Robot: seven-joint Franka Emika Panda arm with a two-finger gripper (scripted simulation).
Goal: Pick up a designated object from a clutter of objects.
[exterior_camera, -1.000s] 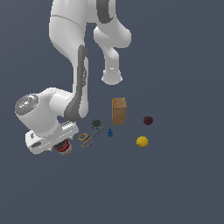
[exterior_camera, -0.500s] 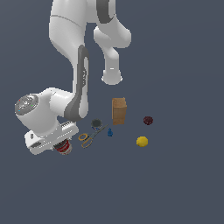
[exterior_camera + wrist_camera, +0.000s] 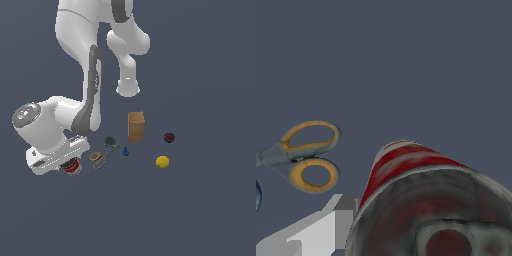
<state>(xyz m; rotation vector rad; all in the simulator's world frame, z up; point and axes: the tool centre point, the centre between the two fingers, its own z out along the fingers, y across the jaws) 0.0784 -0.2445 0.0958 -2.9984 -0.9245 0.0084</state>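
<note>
The red and white can (image 3: 74, 168) with a dark metal top sits under my hand at the exterior view's lower left. It fills the lower right of the wrist view (image 3: 421, 200), seen from above at a tilt. My gripper (image 3: 69, 164) is down around the can. One grey finger (image 3: 321, 232) lies against the can's side and the other is hidden behind it. The jaws look shut on the can. I cannot tell whether the can rests on the floor or hangs just above it.
Yellow-handled scissors (image 3: 100, 157) lie just beside the can and also show in the wrist view (image 3: 306, 155). Further toward the exterior view's right are a dark disc (image 3: 110, 141), a tiny blue piece (image 3: 126, 151), a brown box (image 3: 136, 126), a yellow lemon (image 3: 162, 161) and a dark red ball (image 3: 169, 137).
</note>
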